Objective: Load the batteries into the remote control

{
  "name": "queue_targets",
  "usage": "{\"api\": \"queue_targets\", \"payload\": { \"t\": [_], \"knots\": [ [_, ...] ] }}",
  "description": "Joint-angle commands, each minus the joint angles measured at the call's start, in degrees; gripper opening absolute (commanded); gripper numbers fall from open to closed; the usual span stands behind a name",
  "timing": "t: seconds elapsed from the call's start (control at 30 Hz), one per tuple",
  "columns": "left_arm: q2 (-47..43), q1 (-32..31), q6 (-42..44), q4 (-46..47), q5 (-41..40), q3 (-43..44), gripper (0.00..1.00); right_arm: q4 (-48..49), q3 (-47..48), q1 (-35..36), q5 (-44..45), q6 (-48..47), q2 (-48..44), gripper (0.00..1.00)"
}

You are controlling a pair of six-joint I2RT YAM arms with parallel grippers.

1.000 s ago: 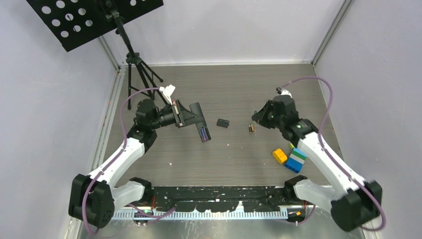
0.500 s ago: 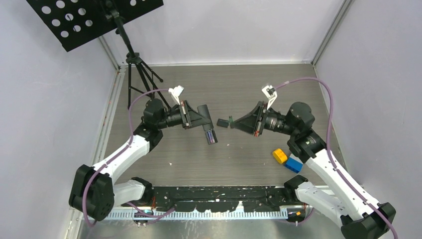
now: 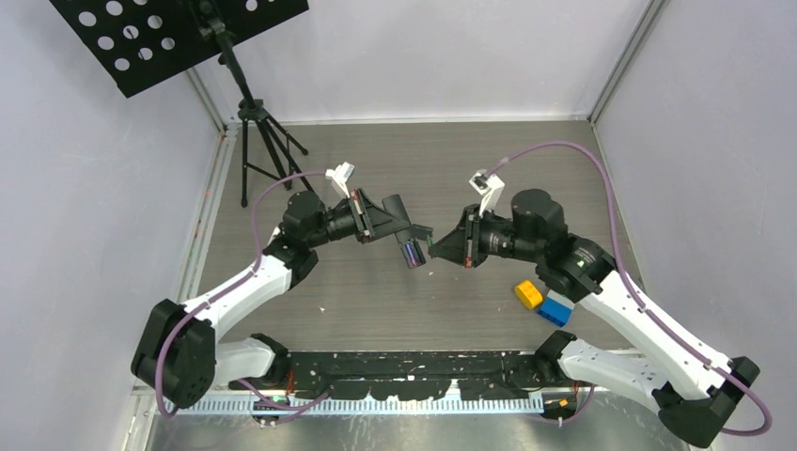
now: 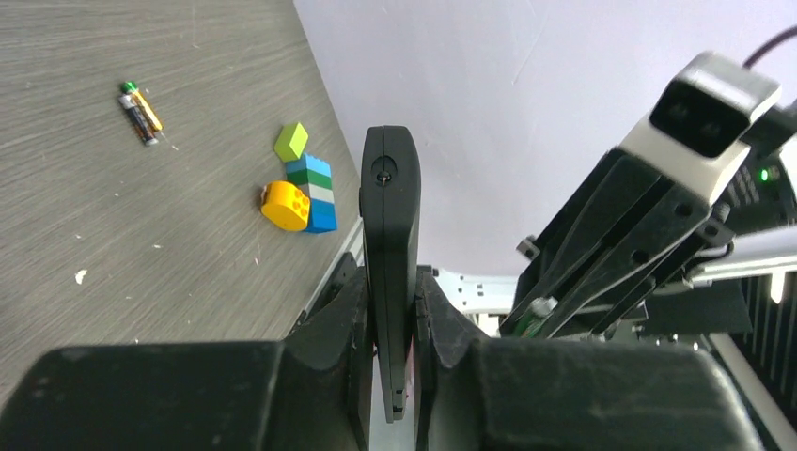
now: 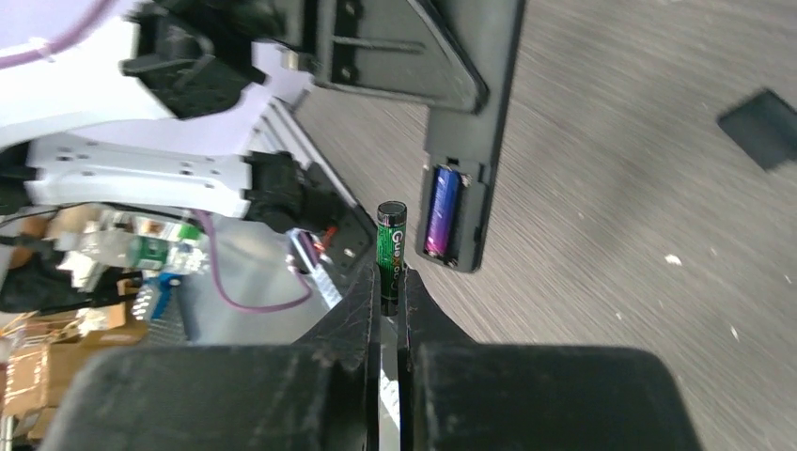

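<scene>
Right jaws pinch a green battery [image 5: 391, 249] beside the remote [image 5: 467, 141] (clamped in left jaws); misalignment could drop it.

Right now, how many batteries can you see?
4. A green battery is in the right end effector, a purple-blue battery sits in the remote, and a gold and a black battery lie on the table near the toy blocks. Others may be hidden.

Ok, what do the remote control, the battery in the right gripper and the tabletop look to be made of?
The remote control looks like matte black plastic: dull even sheen, moulded edges. The green battery is likely a metal cell in a glossy printed wrap; the label catches light. The table shows grey wood grain, perhaps laminate: fine parallel streaks, little gloss.
</scene>
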Motion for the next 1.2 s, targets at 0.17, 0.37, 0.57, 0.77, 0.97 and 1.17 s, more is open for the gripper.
{"api": "queue_targets", "payload": {
  "t": [0.17, 0.37, 0.57, 0.77, 0.97, 1.17],
  "knots": [
    [4.68, -0.3, -6.16, 10.27, -5.59, -1.46, 0.0, -13.75, 8.54, 8.32, 18.24, -6.31, 9.53, 0.05],
    [6.68, -0.3, -6.99, 12.07, -4.73, -1.21, 0.0, -15.8, 10.64, 10.12, 23.13, -10.15, 11.75, 0.06],
    [7.61, -0.3, -7.53, 13.72, -4.3, -1.8, 0.0, -16.65, 12.45, 10.48, 24.4, -11.49, 14.18, 0.08],
    [7.74, -0.31, -8.41, 14.65, -4.42, -2.53, 0.0, -16.05, 12.91, 10.62, 23.82, -12.9, 15.44, 0.09],
    [7.29, -0.43, -8.17, 14.75, -5.09, -3.06, 0.0, -16.07, 12.97, 10.59, 21.71, -13.89, 16.22, 0.11],
    [7.99, -0.4, -8.18, 14.03, -3.32, -2.38, 0.0, -17.1, 13.83, 10.66, 20.98, -14.04, 19.19, 0.12]
  ]
}}
